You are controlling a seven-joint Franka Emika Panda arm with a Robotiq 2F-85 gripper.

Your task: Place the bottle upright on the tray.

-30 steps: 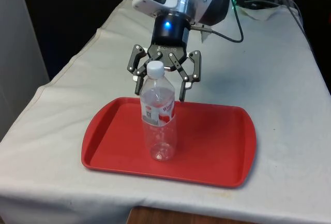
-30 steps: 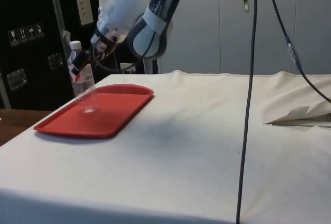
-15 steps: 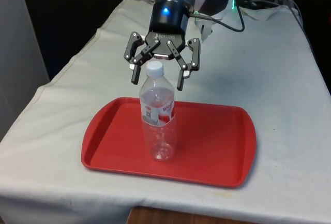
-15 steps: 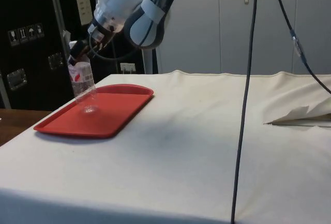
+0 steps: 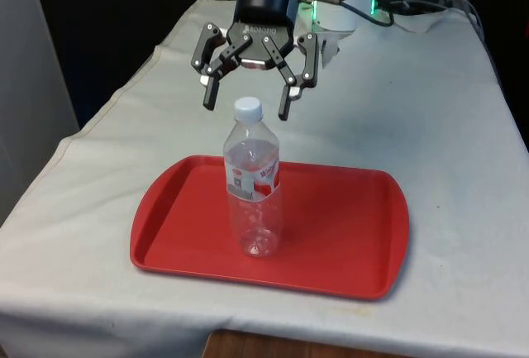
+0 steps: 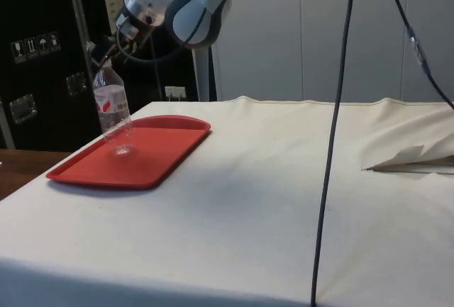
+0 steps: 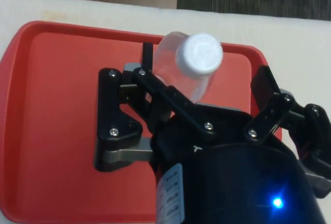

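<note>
A clear plastic bottle with a white cap and a red-and-white label stands upright on the red tray, towards the front view's left. In the side view the bottle rises from the tray near its middle. My gripper hangs open just above and behind the cap, and no finger touches the bottle. From the wrist, the white cap lies between the spread fingers with the tray beneath.
White cloth covers the table around the tray. A black cable hangs down in the side view. The table's front edge runs close to the tray, with wood showing below it.
My gripper has risen from around the bottle's neck to above the cap, staying open. The bottle stays standing on the tray.
</note>
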